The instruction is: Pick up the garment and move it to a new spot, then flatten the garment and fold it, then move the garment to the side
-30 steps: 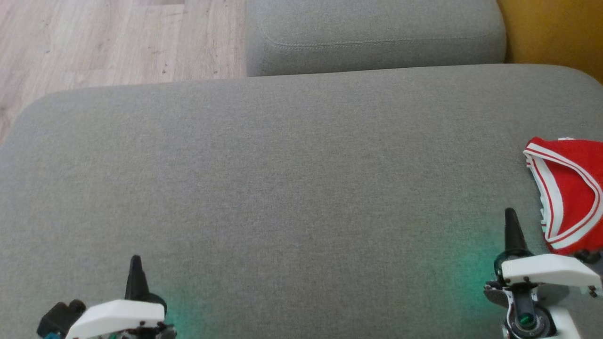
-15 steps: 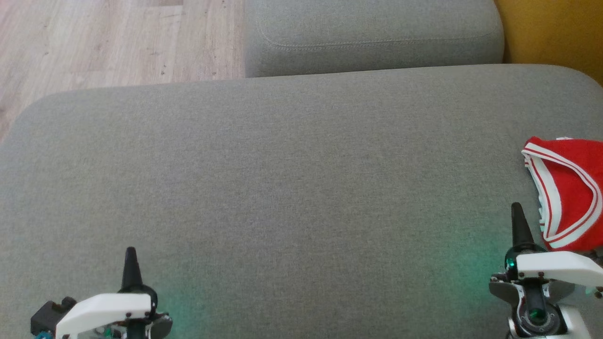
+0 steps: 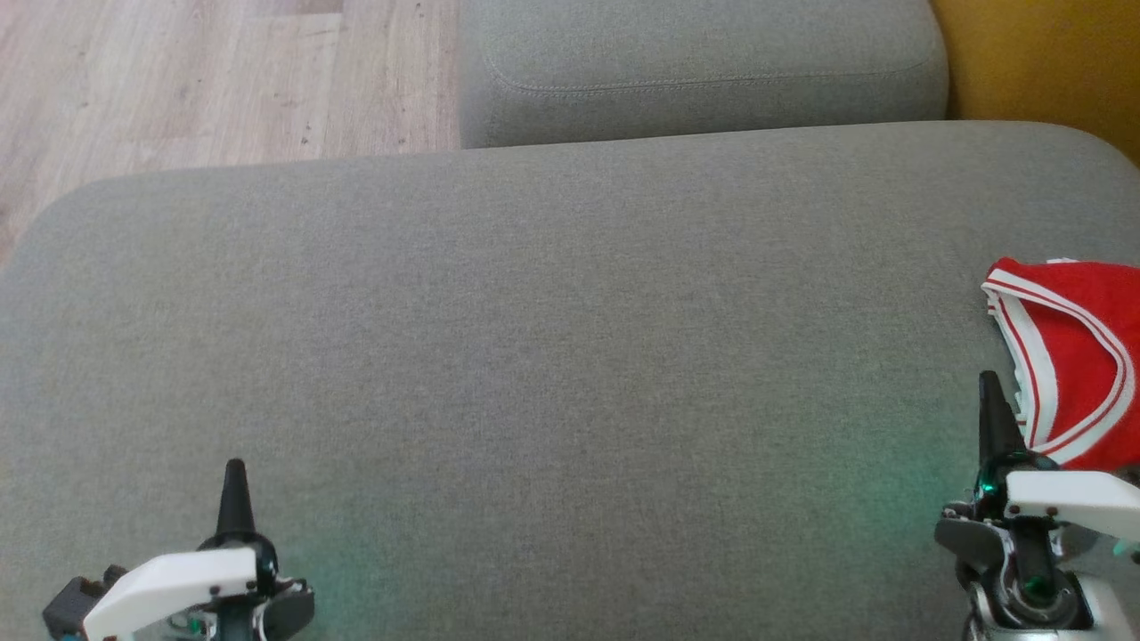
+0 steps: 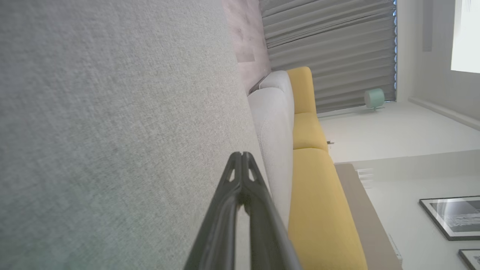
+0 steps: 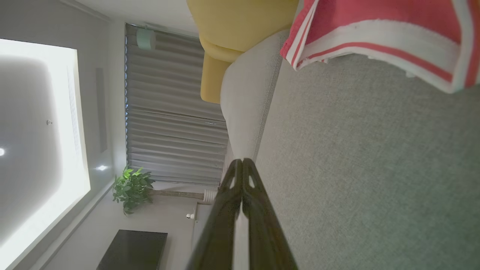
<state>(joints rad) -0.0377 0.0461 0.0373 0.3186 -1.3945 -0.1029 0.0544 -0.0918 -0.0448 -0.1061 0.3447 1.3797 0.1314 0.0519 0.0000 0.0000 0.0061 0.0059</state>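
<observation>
The garment (image 3: 1082,356), red shorts with white and red stripe trim, lies folded at the far right edge of the grey cushion (image 3: 534,356), partly cut off by the frame. In the right wrist view its striped hem (image 5: 378,33) shows at the top right. My right gripper (image 3: 989,385) is shut and empty, its tip just left of the garment's near corner; whether it touches the fabric I cannot tell. My left gripper (image 3: 235,472) is shut and empty at the lower left, far from the garment. Both pairs of tips (image 4: 242,154) (image 5: 241,161) are pressed together in the wrist views.
A second grey cushion (image 3: 704,62) stands beyond the wide one. Wooden floor (image 3: 178,80) lies at the upper left and a yellow seat (image 3: 1051,62) at the upper right.
My right gripper has moved up and to the right, closer to the garment's near corner. The left gripper has drifted slightly left and up. The view itself has shifted a little.
</observation>
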